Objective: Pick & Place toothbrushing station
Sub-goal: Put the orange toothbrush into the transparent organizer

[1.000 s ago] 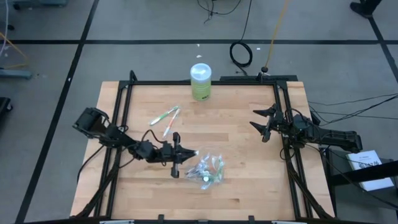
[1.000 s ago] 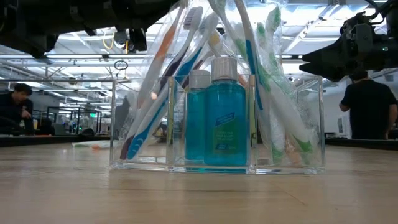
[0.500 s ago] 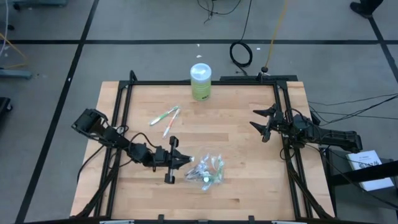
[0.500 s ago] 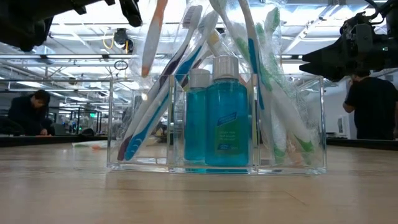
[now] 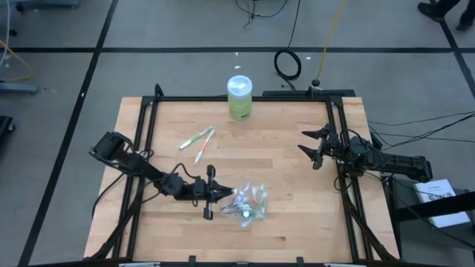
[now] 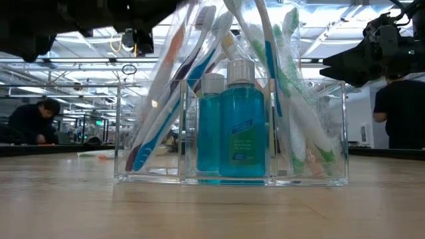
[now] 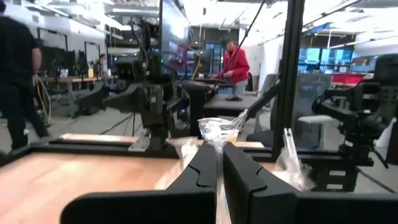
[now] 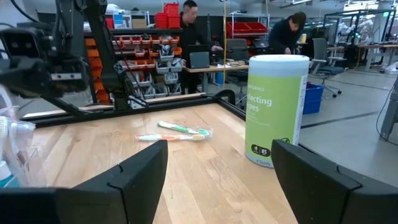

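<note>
Toothbrushes (image 6: pixel 279 99) fill your clear organizer (image 5: pixel 246 202); beside it, your left gripper (image 5: pixel 221 192) pinches a wrapped toothbrush (image 7: pixel 217 129), right gripper (image 5: pixel 308 145) gaping, well apart.

Wipes canister (image 5: pixel 240 98): green, white lid, upright at the table's far edge, near the middle.
Table (image 5: pixel 282 222): light wood planks, black frame around it.
Coiled cable (image 5: pixel 288 64): black, on the grey floor beyond the table.
Floor (image 5: pixel 178 67): grey, crossed by dark lines.
Person in black (image 6: pixel 30 123): bent over a desk in the room behind.
Person in red (image 7: pixel 235 65): standing among distant desks.
</note>
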Robot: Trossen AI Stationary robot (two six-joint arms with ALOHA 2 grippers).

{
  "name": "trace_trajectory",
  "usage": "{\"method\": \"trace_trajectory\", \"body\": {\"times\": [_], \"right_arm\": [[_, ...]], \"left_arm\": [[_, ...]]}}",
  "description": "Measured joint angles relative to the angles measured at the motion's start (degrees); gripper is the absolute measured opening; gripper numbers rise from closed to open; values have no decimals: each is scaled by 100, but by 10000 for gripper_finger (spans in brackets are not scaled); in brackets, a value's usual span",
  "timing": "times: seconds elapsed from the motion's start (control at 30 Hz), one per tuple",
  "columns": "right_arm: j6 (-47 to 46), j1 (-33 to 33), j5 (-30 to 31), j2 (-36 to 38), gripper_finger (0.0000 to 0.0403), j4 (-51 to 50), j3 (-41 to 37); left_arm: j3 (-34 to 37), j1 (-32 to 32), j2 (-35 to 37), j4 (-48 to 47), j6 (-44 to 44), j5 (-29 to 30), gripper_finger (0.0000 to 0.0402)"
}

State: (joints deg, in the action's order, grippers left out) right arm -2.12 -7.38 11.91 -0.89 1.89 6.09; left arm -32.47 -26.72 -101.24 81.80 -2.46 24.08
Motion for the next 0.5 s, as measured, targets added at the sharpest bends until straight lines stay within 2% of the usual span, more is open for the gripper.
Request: {"method": "trace_trajectory", "body": {"times": [0.27,0.5], "right_arm": [[-1,-1,1,0,279,2,0],[1,-2,1,0,279,0,0]], "left_arm": [[0,39,-718,584,151,198,1],[-11,39,-965,656,266,251,3]]}}
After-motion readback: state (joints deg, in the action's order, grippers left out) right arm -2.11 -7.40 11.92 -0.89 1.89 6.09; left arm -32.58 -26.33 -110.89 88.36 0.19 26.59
